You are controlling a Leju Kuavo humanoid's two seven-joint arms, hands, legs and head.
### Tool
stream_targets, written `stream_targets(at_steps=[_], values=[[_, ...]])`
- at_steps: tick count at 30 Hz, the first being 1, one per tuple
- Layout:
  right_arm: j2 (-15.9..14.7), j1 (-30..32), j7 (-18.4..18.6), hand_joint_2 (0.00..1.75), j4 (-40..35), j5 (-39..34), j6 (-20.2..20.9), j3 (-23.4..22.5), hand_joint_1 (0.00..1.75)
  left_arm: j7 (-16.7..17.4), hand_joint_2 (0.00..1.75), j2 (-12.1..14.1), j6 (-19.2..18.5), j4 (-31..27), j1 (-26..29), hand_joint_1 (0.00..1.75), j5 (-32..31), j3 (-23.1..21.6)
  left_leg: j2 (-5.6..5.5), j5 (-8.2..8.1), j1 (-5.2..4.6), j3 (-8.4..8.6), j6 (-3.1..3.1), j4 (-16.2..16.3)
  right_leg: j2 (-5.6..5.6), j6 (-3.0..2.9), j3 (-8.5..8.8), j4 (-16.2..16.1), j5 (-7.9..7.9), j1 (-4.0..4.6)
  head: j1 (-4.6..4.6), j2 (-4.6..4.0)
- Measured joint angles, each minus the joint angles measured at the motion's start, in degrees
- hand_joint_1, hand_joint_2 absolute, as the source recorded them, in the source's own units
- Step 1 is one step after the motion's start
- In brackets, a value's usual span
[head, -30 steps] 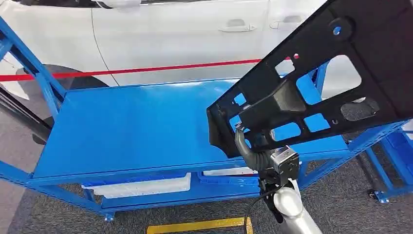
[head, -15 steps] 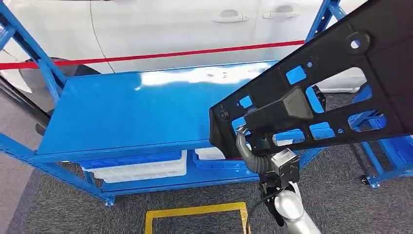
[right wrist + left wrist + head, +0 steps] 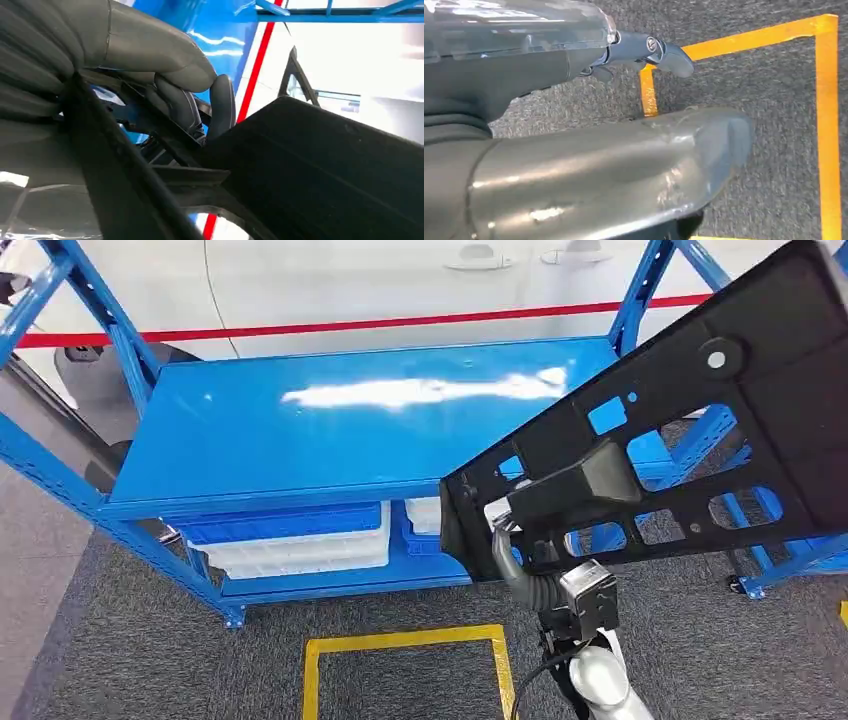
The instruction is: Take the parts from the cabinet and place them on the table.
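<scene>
A large black plastic panel with several cut-outs is held up tilted at the right of the head view, in front of the blue table's right end. My right hand grips its lower left edge from below. In the right wrist view the thick grey thumb and dark fingers wrap a rib of the black panel. The blue table has a bare top. In the left wrist view my left hand hangs over the grey carpet, fingers extended and holding nothing.
Blue and white bins sit on the lower shelf under the table. A yellow taped square marks the carpet in front. Behind the table run a red barrier line and a white car. Blue rack posts stand at both ends.
The whole picture has shifted: the camera moved, so the table sits higher and farther off and more carpet shows. The panel stays in my right hand.
</scene>
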Motion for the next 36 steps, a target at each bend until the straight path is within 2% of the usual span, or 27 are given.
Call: stream_targets(at_steps=[3, 4, 6, 7, 8, 9, 10, 12, 13, 15, 16, 18, 19, 20, 21, 22, 23, 24, 26, 28, 29, 30, 31, 33, 34, 35, 36], values=[[0.0, 0.4, 0.0, 1.75, 0.0, 0.0, 0.0, -0.1, 1.75, -0.1, 0.00, 0.0, 0.0, 0.0, 0.2, 0.00, 0.0, 0.0, -0.05, 1.73, 0.09, -0.39, -1.08, -0.5, -0.18, -1.28, -1.26, 0.3, 1.21, 0.27, 0.24, 0.00], [0.0, 0.4, 0.0, 1.75, 0.1, 0.0, 0.0, -0.1, 1.75, -0.1, 0.00, 0.0, -0.1, 0.0, 0.4, 0.00, 0.0, 0.0, -0.15, 1.54, 0.37, -1.09, -1.33, -0.1, -0.48, -2.00, -2.01, 0.0, 2.15, -0.17, 0.28, 0.00], [0.0, 0.7, 0.0, 1.75, 0.1, 0.1, -0.1, -0.2, 1.75, -0.1, 0.00, 0.0, -0.5, 0.0, 0.6, 0.00, 0.0, 0.0, -0.27, -5.39, 0.51, -2.62, -2.05, 4.0, -0.52, -2.71, -3.85, 0.0, 3.68, -0.06, -0.24, 0.00], [0.0, 1.0, 0.0, 1.75, 0.1, 0.1, -0.1, -0.3, 1.75, 0.0, 0.00, 0.0, -0.5, 0.0, 0.7, 0.00, 0.0, 0.0, -0.26, -8.98, 0.62, -3.27, -2.33, 8.0, -0.52, -2.80, -4.75, 0.0, 4.38, 0.04, -0.22, 0.00], [0.0, 1.3, 0.0, 1.75, 0.1, 0.1, -0.2, -0.5, 1.75, 0.0, 0.00, 0.0, -0.5, 0.0, 0.8, 0.00, 0.0, 0.0, -0.26, -11.27, 0.65, -3.80, -2.49, 11.9, -0.54, -2.80, -5.59, 0.1, 5.03, 0.15, -0.22, 0.00], [0.0, 1.6, -0.1, 1.75, 0.0, 0.2, -0.3, -0.7, 1.75, 0.1, 0.00, 0.0, -0.5, 0.0, 0.7, 0.00, 0.0, 0.0, -0.26, -11.98, 0.65, -3.94, -2.56, 15.0, -0.63, -2.80, -6.49, 0.2, 5.68, 0.26, -0.22, 0.00], [0.0, 2.0, -0.3, 1.75, 0.0, 0.7, -0.7, -0.8, 1.75, 0.1, 0.00, 0.0, -0.4, 0.0, 0.7, 0.00, 0.0, 0.0, -0.26, -10.84, 0.65, -3.21, -2.51, 16.3, -0.75, -2.77, -7.43, 0.3, 6.32, 0.35, -0.22, 0.00], [0.2, 3.2, -1.3, 1.75, -0.4, 2.7, -2.2, -1.1, 1.75, 0.1, 0.00, 0.0, -0.3, 0.0, 0.8, 0.00, 0.3, 0.0, -0.28, -6.34, 0.61, 1.51, -2.13, 12.2, -0.83, -2.60, -9.08, 0.5, 7.49, 0.49, -0.22, 0.00], [0.5, 3.9, -1.8, 1.75, -0.7, 3.8, -2.9, -1.1, 1.75, 0.1, 0.00, 0.0, -0.2, 0.0, 0.8, 0.00, 0.4, 0.0, -0.31, -5.21, 0.53, 5.33, -1.71, 7.4, -0.79, -2.49, -9.69, 0.5, 8.05, 0.54, -0.24, 0.00], [1.6, 5.3, -2.9, 1.75, -1.2, 5.9, -4.6, -1.1, 1.75, -0.2, 0.00, 0.3, 0.0, 0.0, 0.6, 0.00, 0.8, 0.1, -0.53, -8.42, 0.02, 12.20, -0.71, -3.2, -0.80, -1.98, -10.02, 0.5, 9.06, 0.67, -0.22, 0.00], [2.2, 6.3, -3.7, 1.75, -1.4, 6.3, -5.4, -1.1, 1.75, -0.2, 0.00, 0.4, 0.1, 0.0, 0.7, 0.00, 1.1, 0.2, -0.63, -8.47, -0.12, 12.29, -0.75, -3.5, -0.98, -1.52, -9.87, 0.0, 9.75, 0.43, -0.09, 0.00], [3.4, 8.5, -5.4, 1.75, -1.6, 6.2, -6.3, -1.2, 1.75, -0.1, 0.00, 0.5, 0.5, 0.0, 0.8, 0.00, 1.1, 0.4, -0.67, -7.34, -0.48, 11.61, -0.04, -4.0, -1.04, -0.85, -9.78, -0.8, 11.12, 0.18, -0.84, 0.00], [3.7, 9.7, -6.0, 1.75, -1.9, 6.0, -6.6, -1.3, 1.75, 0.0, 0.00, 0.5, 0.6, 0.0, 0.9, 0.00, 1.1, 0.4, -0.53, -6.00, 0.12, 11.30, 0.42, -5.0, -0.89, -0.47, -9.98, -1.0, 11.26, 0.59, -0.55, 0.00], [3.9, 10.7, -6.5, 1.75, -1.9, 5.7, -6.8, -1.5, 1.75, 0.2, 0.00, 0.6, 0.8, 0.0, 0.8, 0.00, 1.1, 0.5, -0.19, -5.18, 0.19, 11.09, 0.67, -5.2, -0.53, -0.30, -10.49, -0.1, 8.97, 0.36, -0.55, 0.00], [4.3, 11.4, -6.9, 1.75, -2.2, 5.4, -7.0, -1.7, 1.75, 0.4, 0.00, 0.7, 0.9, 0.0, 0.9, 0.00, 1.0, 0.5, -0.13, -4.62, 0.19, 10.09, 1.21, -5.2, -0.43, -0.35, -11.11, 2.1, 5.48, 0.40, -0.22, 0.00], [4.6, 12.2, -7.3, 1.75, -2.4, 5.3, -7.3, -2.1, 1.75, 0.6, 0.00, 0.7, 1.0, 0.0, 0.9, 0.00, 0.9, 0.5, -0.06, -3.92, 0.11, 9.18, 1.42, -5.0, -0.39, -0.21, -12.07, 6.2, 1.35, 0.36, -0.15, 0.00], [4.7, 13.0, -7.6, 1.75, -2.5, 5.2, -7.4, -2.4, 1.75, 0.7, 0.00, 0.8, 1.0, 0.0, 1.0, 0.00, 0.7, 0.5, -0.01, -3.28, 0.00, 8.21, 1.52, -4.7, -0.38, -0.02, -12.86, 10.6, -1.54, 0.32, -0.22, 0.00], [4.8, 13.6, -7.8, 1.75, -2.5, 5.1, -7.6, -2.7, 1.75, 0.7, 0.00, 0.8, 1.0, 0.0, 1.0, 0.00, 0.6, 0.5, 0.01, -2.74, -0.03, 7.18, 1.48, -4.5, -0.38, 0.15, -13.36, 14.3, -2.52, 0.31, -0.20, 0.00], [5.1, 14.7, -8.4, 1.75, -2.8, 5.1, -8.1, -3.2, 1.75, 0.7, 0.00, 0.9, 1.0, 0.0, 1.1, 0.00, 0.4, 0.5, 0.08, -1.80, -0.02, 4.89, 1.27, -3.4, -0.39, 0.37, -12.11, 16.3, 0.52, 0.25, -0.13, 0.00], [5.7, 15.7, -9.1, 1.75, -3.6, 5.1, -8.6, -3.6, 1.75, 0.7, 0.00, 0.9, 1.1, 0.0, 1.1, 0.00, 0.0, 0.5, 0.08, -1.26, 0.05, 2.86, 0.87, -2.3, -0.41, 0.43, -6.74, 10.2, 4.11, -0.10, -0.16, 0.00], [5.9, 15.9, -9.2, 1.75, -4.0, 5.1, -8.7, -3.8, 1.75, 0.7, 0.00, 0.9, 1.2, 0.0, 1.1, 0.00, 0.0, 0.5, 0.06, -1.08, 0.05, 2.09, 0.62, -1.5, -0.41, 0.38, -2.99, 5.2, 3.55, -0.22, -0.16, 0.00], [6.2, 16.0, -9.3, 1.75, -4.3, 5.1, -8.7, -3.9, 1.75, 0.7, 0.00, 0.9, 1.3, 0.0, 1.1, 0.00, 0.0, 0.5, 0.06, -0.94, -0.24, 1.27, 0.34, -0.8, -0.35, 0.16, -0.30, 0.5, 1.16, 0.30, -0.11, 0.00], [6.4, 16.2, -9.4, 1.75, -4.6, 5.1, -8.9, -4.0, 1.75, 0.7, 0.00, 0.9, 1.3, 0.0, 1.3, 0.00, 0.0, 0.5, 0.07, -0.34, -0.19, 1.15, -0.06, -0.8, -0.27, -0.52, 0.05, -0.5, 0.53, 0.43, -0.24, 0.00], [6.6, 16.5, -9.5, 1.75, -4.9, 5.0, -9.0, -4.2, 1.75, 0.7, 0.00, 0.9, 1.4, 0.0, 1.3, 0.00, 0.0, 0.5, 0.06, 0.66, 0.01, 0.83, -0.55, -1.0, -0.18, -1.09, -0.73, -0.4, 1.28, 0.74, -0.22, 0.00], [6.7, 16.7, -9.6, 1.75, -4.9, 5.0, -9.0, -4.2, 1.75, 0.7, 0.00, 1.0, 1.4, 0.0, 1.6, 0.00, 0.0, 0.5, -0.06, 1.10, -0.24, 0.50, -0.91, -1.1, -0.28, -1.74, -1.31, -0.8, 2.04, 0.26, -0.15, -0.02], [7.0, 16.7, -9.7, 1.75, -4.9, 5.1, -9.2, -4.3, 1.75, 0.6, 0.00, 1.1, 1.4, 0.0, 1.5, 0.00, -0.1, 0.5, -0.26, -0.64, 0.05, -0.18, -1.24, -0.4, -0.54, -2.20, -1.89, -1.0, 2.76, 0.14, 0.11, 0.00], [7.3, 16.9, -10.0, 1.75, -5.2, 5.2, -9.2, -4.4, 1.75, 0.4, 0.00, 1.1, 1.4, 0.0, 1.5, 0.00, -0.3, 0.5, -0.29, -3.79, 0.10, -0.91, -1.66, 1.8, -0.59, -2.86, -2.58, -1.0, 3.35, 0.05, -0.29, 0.00]])
